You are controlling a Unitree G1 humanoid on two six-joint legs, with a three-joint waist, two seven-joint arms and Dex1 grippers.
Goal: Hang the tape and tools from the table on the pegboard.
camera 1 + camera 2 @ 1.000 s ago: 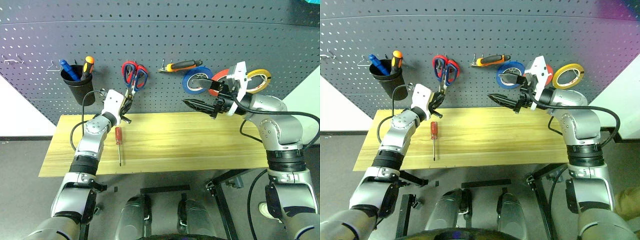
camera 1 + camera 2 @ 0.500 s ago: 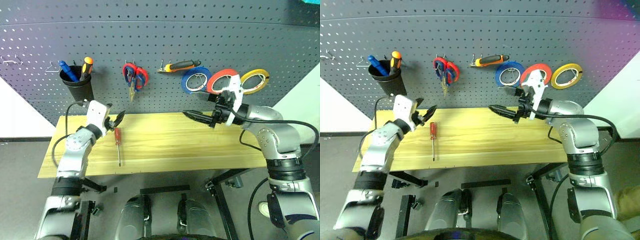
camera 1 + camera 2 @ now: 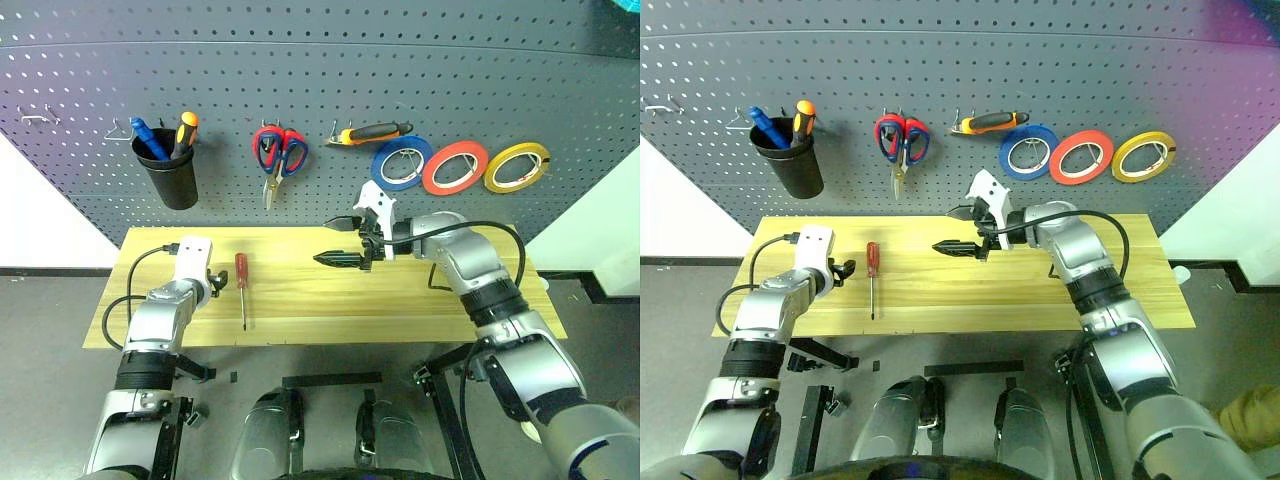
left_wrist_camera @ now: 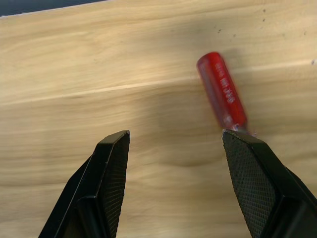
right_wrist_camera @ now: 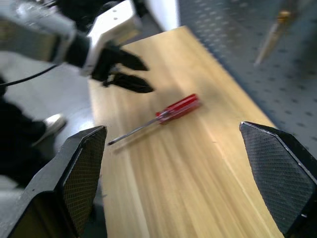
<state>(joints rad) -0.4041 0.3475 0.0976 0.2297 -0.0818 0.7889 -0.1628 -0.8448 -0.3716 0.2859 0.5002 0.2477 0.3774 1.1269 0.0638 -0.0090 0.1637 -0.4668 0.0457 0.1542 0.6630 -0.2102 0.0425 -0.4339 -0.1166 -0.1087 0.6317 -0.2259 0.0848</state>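
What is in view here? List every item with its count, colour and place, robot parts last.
pegboard: one, dark grey, behind the table.
table: one, light yellow wood, black legs.
red screwdriver: one, lying on the table near the left gripper.
scissors: one pair, red and blue handles, hung on the pegboard.
utility knife: one, orange and black handle, hung on hooks.
tape rolls: three on the pegboard, blue, red, yellow.
cup: one, black, on the pegboard, holding a blue tool and an orange-and-black screwdriver.
left gripper: open, beside the screwdriver's handle.
right gripper: open, empty, above the table's middle.
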